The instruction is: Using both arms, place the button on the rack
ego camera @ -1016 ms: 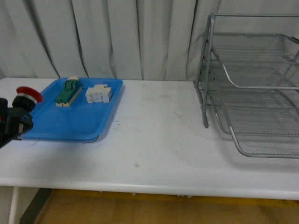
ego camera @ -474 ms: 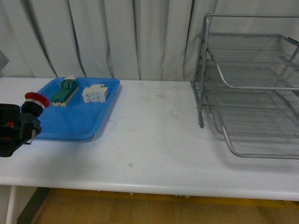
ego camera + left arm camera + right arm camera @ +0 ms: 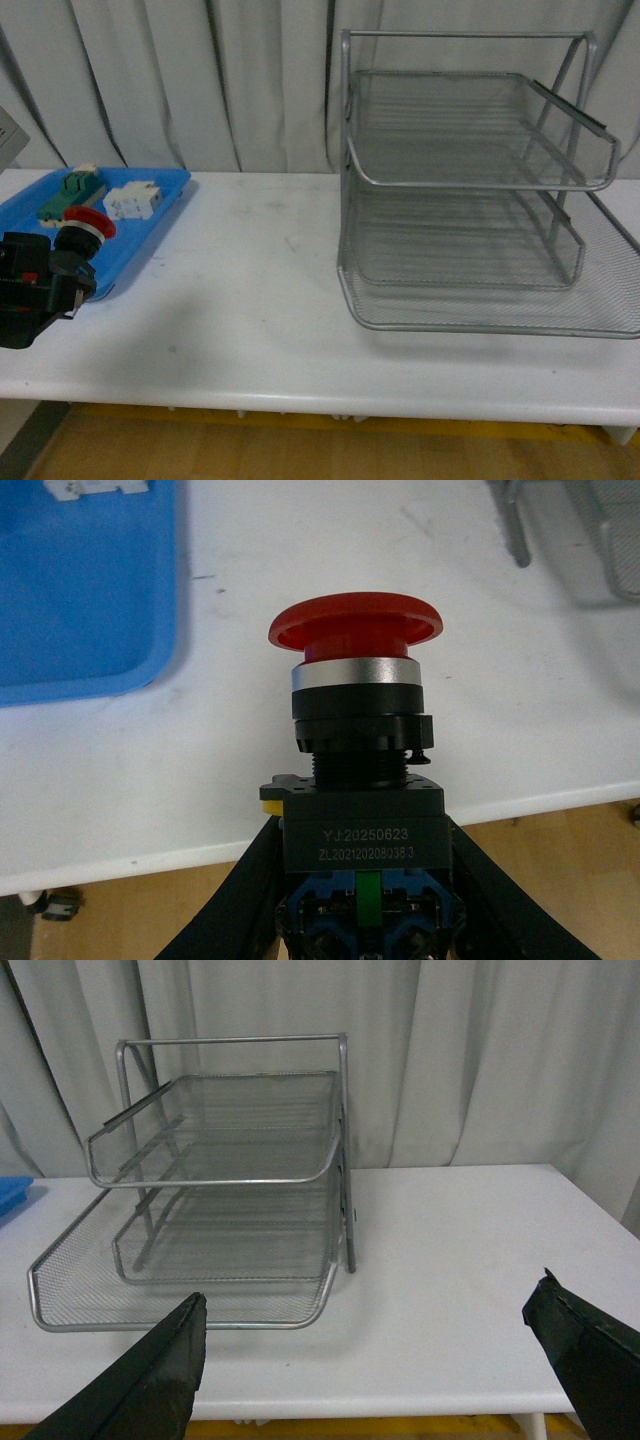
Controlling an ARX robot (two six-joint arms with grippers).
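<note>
Two containers sat on the white table (image 3: 250, 300), well apart from each other. At the robot's left lay the flat blue plastic tray (image 3: 150, 225), holding two items side by side near its far edge: a green-and-cream block (image 3: 72, 190) and, to its right, a white terminal block (image 3: 133, 202). At the right stood the silver three-tier wire-mesh rack (image 3: 470, 180) with its tubular frame, open fronts toward the camera, and the tiers stepping forward from top to bottom. The table surface showed through the mesh of the lowest tier. The small push-button switch with a round red mushroom cap (image 3: 80, 235) was in neither container. It was gripped in the left gripper (image 3: 362, 905), cap uppermost and leaning a little, at the near right side of the blue tray and far from the rack. In the left wrist view the black fingers (image 3: 250, 900) pinched the dark boxy body from both sides, below a silver collar and pale printed lettering. The right gripper (image 3: 365, 1360) held nothing, its jaws spread wide, with the rack in sight between them across the table. Pale pleated curtains (image 3: 200, 80) hung behind everything.
</note>
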